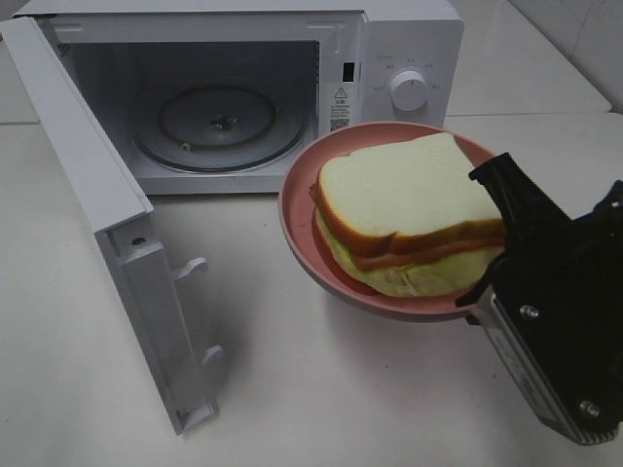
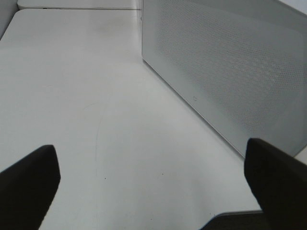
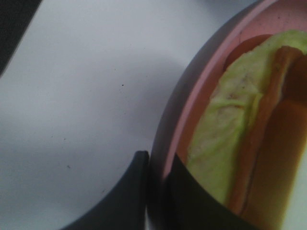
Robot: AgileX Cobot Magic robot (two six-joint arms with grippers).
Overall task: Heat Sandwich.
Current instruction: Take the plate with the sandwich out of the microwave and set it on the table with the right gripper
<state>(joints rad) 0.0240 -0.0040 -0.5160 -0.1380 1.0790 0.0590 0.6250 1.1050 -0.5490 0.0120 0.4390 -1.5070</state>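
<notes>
The sandwich (image 1: 409,209), white bread with tan crust, orange-red filling and a pale green layer, lies on a round pink plate (image 1: 295,209). My right gripper (image 1: 482,297) is shut on the plate's near right rim and holds it slightly tilted, apparently just above the table, in front of the microwave's (image 1: 409,49) control panel. In the right wrist view the gripper (image 3: 158,163) clamps the pink rim (image 3: 192,96), with the sandwich (image 3: 230,129) close beside it. My left gripper (image 2: 153,177) is open and empty over the bare table.
The white microwave's door (image 1: 107,224) is swung wide open to the left, showing a glass turntable (image 1: 219,122) in the cavity. A round dial (image 1: 409,89) sits on the panel. The microwave's open door stands beside my left gripper.
</notes>
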